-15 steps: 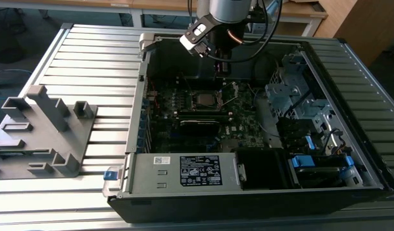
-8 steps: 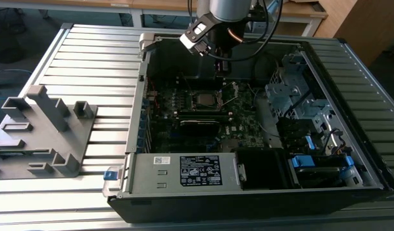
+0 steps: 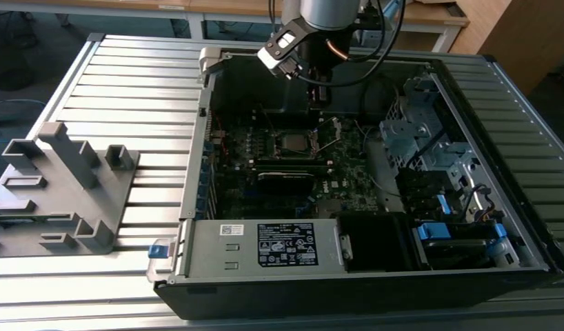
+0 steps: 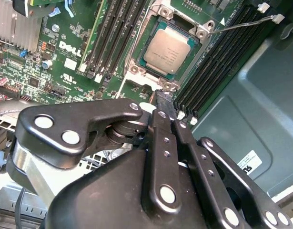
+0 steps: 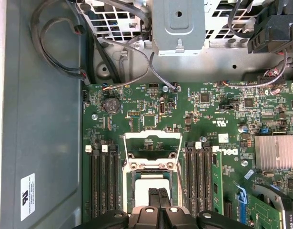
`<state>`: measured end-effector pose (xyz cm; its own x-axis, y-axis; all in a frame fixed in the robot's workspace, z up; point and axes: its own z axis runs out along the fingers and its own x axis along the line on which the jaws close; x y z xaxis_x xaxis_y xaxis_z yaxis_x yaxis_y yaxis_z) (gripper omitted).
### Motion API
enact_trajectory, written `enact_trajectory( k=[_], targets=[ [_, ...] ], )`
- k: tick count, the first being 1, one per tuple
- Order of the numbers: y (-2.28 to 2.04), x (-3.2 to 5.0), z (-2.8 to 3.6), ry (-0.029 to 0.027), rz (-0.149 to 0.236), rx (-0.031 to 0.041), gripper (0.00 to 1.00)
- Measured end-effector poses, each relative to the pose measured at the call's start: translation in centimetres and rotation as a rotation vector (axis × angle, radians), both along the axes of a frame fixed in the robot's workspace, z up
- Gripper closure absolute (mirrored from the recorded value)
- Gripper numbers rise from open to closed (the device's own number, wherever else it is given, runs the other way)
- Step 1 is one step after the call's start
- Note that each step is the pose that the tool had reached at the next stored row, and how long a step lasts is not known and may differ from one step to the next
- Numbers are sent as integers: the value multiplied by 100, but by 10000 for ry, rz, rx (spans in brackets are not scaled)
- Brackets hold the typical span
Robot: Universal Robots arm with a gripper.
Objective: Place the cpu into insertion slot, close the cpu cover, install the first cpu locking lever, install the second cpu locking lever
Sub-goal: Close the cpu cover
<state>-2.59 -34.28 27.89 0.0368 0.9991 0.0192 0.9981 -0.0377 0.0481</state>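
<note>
Gripper: in both wrist views the black gripper (image 4: 164, 98) (image 5: 158, 191) has its two fingers pressed together with nothing between them. The tips hang just over one edge of the slot (image 4: 135, 70).
Cpu: the cpu (image 4: 169, 49) is a flat, dull grey square lying in the slot. The second wrist view shows it whole. In the first wrist view the fingers hide part of it.
Cover: the first wrist view shows the cover (image 5: 127, 151), a shiny frame, flipped open at the slot's edge away from the gripper.
Lever: in the second wrist view the lever (image 4: 241, 23), a thin wire, runs out from a slot corner.
Room: long black memory slots (image 4: 113, 33) sit close on both sides of the slot.
Outside: in the exterior view the arm (image 3: 328, 14) reaches down into the open metal case (image 3: 199, 138) on a ribbed table (image 3: 125, 89).
</note>
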Motion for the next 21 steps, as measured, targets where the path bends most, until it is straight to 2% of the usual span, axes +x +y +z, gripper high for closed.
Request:
enact_trajectory(
  k=[7,18,21],
  targets=[
    [0,10,0,0,2,0,89],
    [0,131,0,0,-1,0,89],
    [0,142,0,0,-1,0,89]
  ],
)
